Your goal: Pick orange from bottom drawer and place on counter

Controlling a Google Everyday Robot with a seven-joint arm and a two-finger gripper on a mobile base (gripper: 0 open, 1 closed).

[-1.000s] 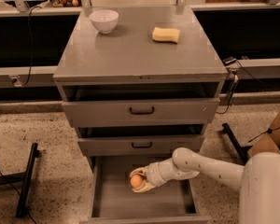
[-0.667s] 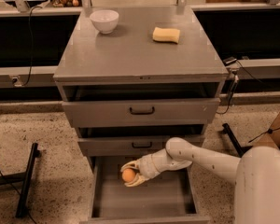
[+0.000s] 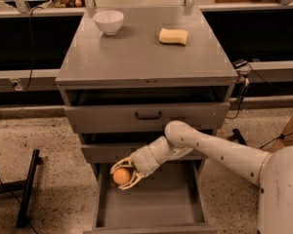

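The orange (image 3: 121,176) is a small round orange ball held between the fingers of my gripper (image 3: 123,175). The gripper is shut on it and holds it above the left part of the open bottom drawer (image 3: 151,209), just in front of the middle drawer's front. My white arm (image 3: 219,150) reaches in from the lower right. The counter (image 3: 146,57) is the flat grey top of the cabinet, well above the gripper.
A white bowl (image 3: 109,21) stands at the counter's back left. A yellow sponge (image 3: 173,36) lies at its back right. The top drawer (image 3: 147,116) has a black handle and is slightly open. A black stand leg (image 3: 28,189) lies on the floor at left.
The gripper with the orange has moved left and risen a little above the drawer floor. The arm has stretched further left.
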